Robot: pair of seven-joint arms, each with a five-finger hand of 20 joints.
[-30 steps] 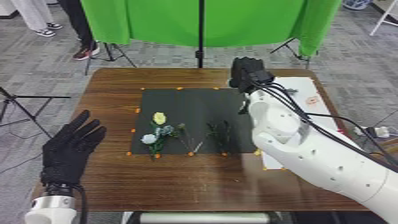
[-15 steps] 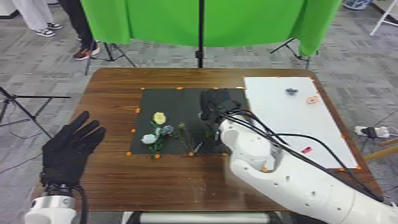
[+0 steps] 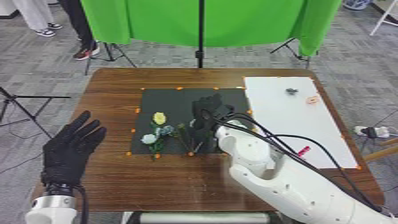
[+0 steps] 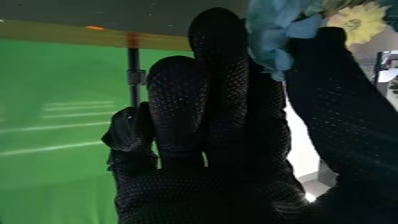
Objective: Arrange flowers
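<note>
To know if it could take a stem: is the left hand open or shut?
Open: in the head view, the left hand has its fingers straight and spread.

No readable text, labels, brands, numbers or signs.
</note>
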